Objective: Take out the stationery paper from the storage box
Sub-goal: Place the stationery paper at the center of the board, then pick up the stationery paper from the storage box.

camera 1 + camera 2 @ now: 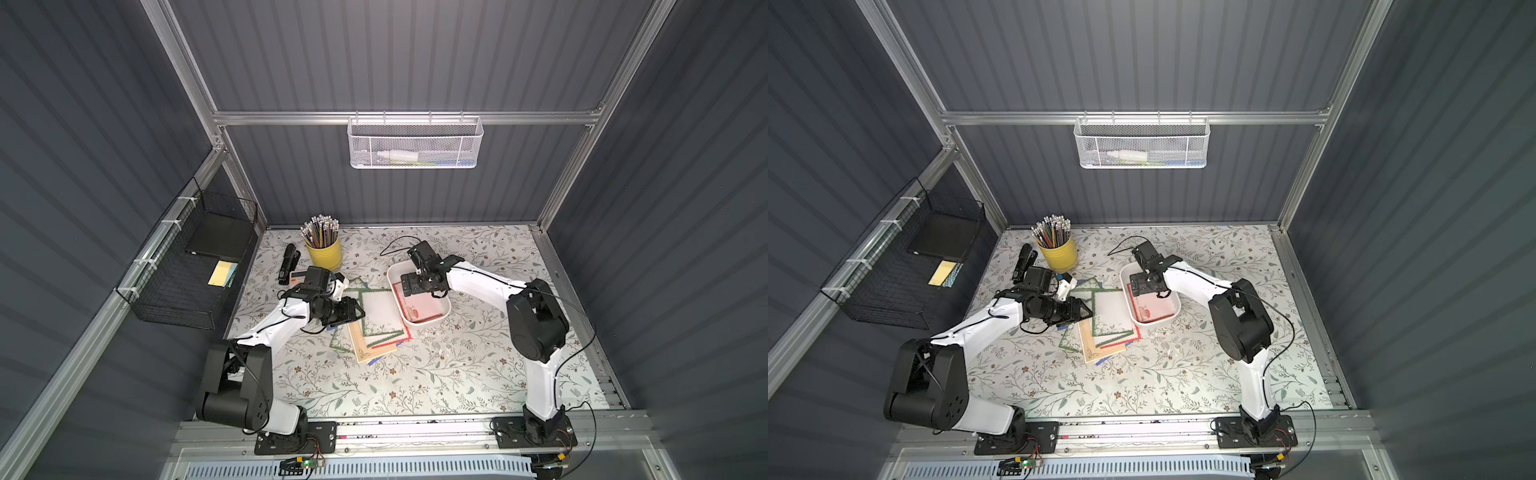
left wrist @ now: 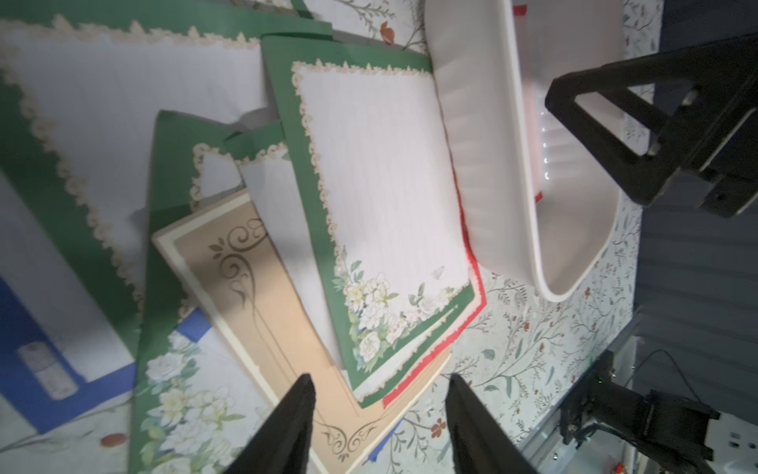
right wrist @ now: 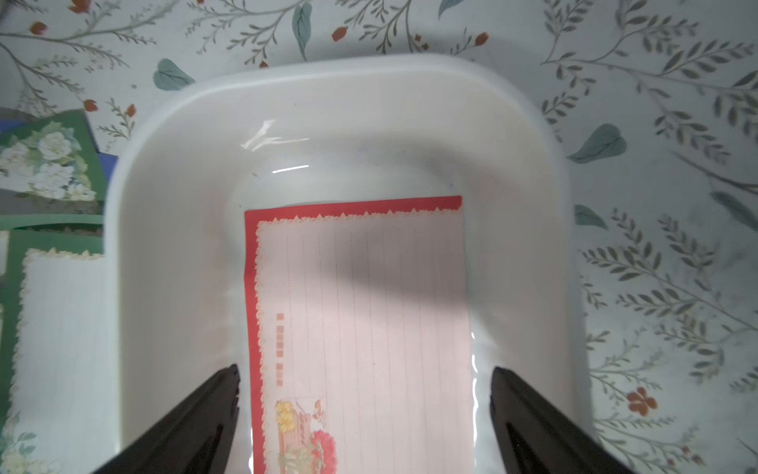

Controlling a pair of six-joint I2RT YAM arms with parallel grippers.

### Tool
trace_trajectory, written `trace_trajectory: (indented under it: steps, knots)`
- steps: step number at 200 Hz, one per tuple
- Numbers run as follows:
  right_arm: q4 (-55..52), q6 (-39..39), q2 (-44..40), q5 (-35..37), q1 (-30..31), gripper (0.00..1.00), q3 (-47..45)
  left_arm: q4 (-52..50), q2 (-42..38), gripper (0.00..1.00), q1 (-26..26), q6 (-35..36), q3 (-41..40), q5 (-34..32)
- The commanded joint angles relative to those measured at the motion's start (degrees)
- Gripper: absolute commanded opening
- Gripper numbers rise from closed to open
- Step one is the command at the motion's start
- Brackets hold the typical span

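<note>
Inside the storage box (image 3: 328,67), one red-bordered sheet of stationery paper (image 3: 361,312) lies flat on the floor of the box. Bare white floor shows between the sheet's top edge and the rounded end wall. The right tool (image 3: 365,370) hangs over this sheet with its jaws spread wide, one on either side of the sheet and holding nothing.

The other sheets (image 1: 376,322) lie fanned on the bench (image 1: 457,374) in a loose overlapping pile of green, tan, red and blue borders. The top green sheet (image 2: 385,193) lies right against the box's long ribbed wall. We see the left tool (image 2: 380,383) above the near edge of the pile, its jaws apart and gripping nothing.

Open floral bench runs from the pile toward the arm bases. The box is smooth, glossy plastic with a rolled rim. The sheets are thin, ruled, scallop-edged and printed with flowers. A column of small red marks on the boxed sheet is too blurred to read.
</note>
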Motion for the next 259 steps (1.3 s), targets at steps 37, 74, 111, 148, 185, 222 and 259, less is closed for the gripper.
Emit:
trace_trajectory:
  steps: [37,74,111,148,185,222,259]
  knots:
    - [-3.5,0.8,5.1,5.0,0.1,0.99,2.4,-3.1,0.0,0.60,0.4,0.5,2.7,-4.6]
    - [-5.4,1.4,8.1,4.8,0.2,0.99,3.8,-2.0,1.1,0.60,0.4,0.6,2.5,-3.3]
    - [-4.1,3.4,9.6,-1.9,0.2,0.99,0.7,-2.2,1.1,0.60,0.4,1.0,2.9,-3.2]
    - [-2.4,4.5,8.8,-5.1,0.5,0.86,-3.8,-2.1,1.5,0.60,0.4,1.3,3.0,-2.8]
    - [-2.2,4.0,8.3,-6.8,0.6,0.66,-5.3,-1.5,2.2,0.60,0.4,1.5,2.7,-2.4]
    - [-0.1,3.6,3.9,-7.2,0.6,0.40,-5.6,-1.1,1.7,0.60,0.4,1.4,2.0,-2.3]
    - [-1.7,1.6,1.0,-5.7,0.3,0.10,-1.0,-0.3,1.8,0.60,0.4,0.9,2.0,-1.7]
